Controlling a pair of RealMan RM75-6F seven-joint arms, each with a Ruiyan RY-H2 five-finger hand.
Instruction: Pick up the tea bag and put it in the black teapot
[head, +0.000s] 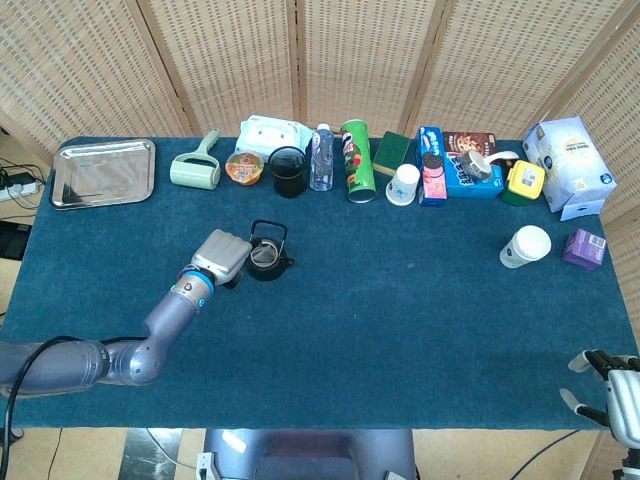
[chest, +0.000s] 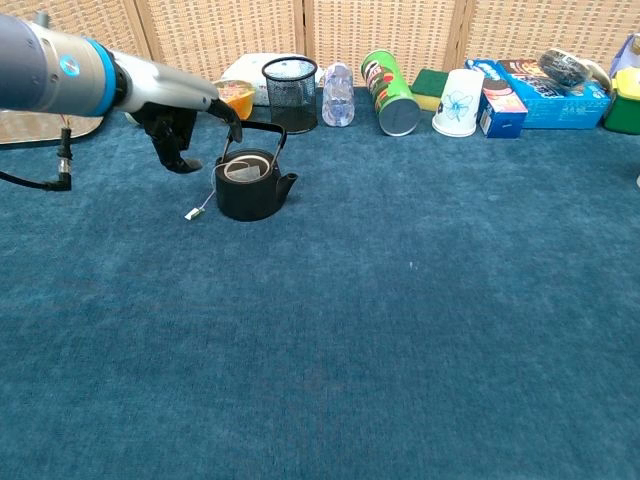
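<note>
Head view: the left hand (head: 222, 257) sits just left of the small black cast-iron teapot (head: 268, 262) on the blue cloth-covered table (head: 400, 310); its finger posture cannot be read here. The right hand (head: 612, 395) shows at the lower right corner, fingers apart, holding nothing. Chest view: the left hand (chest: 185, 115) hovers above and left of the teapot (chest: 252, 188), fingers apart and empty. The pale square tea bag (chest: 243, 170) lies inside the teapot opening, below the hand; its string tag (chest: 191, 213) rests on the table just left of the pot.
</note>
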